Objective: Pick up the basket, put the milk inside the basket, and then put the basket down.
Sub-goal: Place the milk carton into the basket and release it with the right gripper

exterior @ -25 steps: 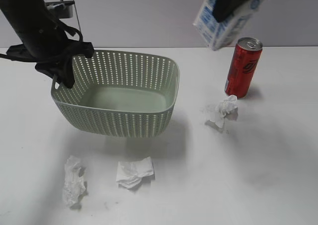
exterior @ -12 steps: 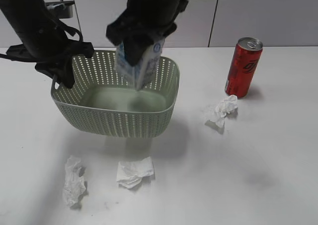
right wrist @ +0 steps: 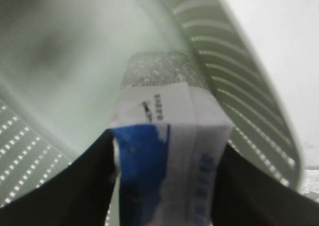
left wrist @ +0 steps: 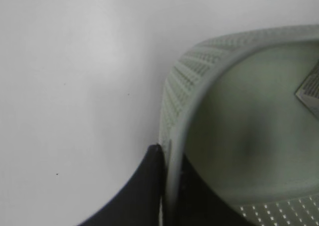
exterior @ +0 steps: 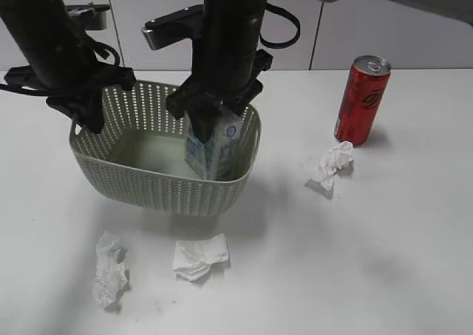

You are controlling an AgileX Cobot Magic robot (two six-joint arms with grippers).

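The pale green basket (exterior: 155, 183) hangs a little above the white table, tilted. My left gripper (exterior: 87, 117) is shut on its left rim; in the left wrist view the jaws (left wrist: 169, 158) pinch the basket wall (left wrist: 174, 101). My right gripper (exterior: 203, 120) is opening around the white-and-blue milk carton (exterior: 214, 150), which is inside the basket by the right wall. In the right wrist view the carton (right wrist: 164, 136) sits between the two black fingers (right wrist: 167, 186), over the basket floor (right wrist: 75, 76).
A tall red soda can (exterior: 362, 100) stands at the right back. Crumpled white tissues lie right of the basket (exterior: 331, 165), in front of it (exterior: 199, 256) and at the front left (exterior: 109, 270).
My right arm swung left from above the can and lowered the milk carton into the basket. The basket, held by my left gripper, shifted slightly left.
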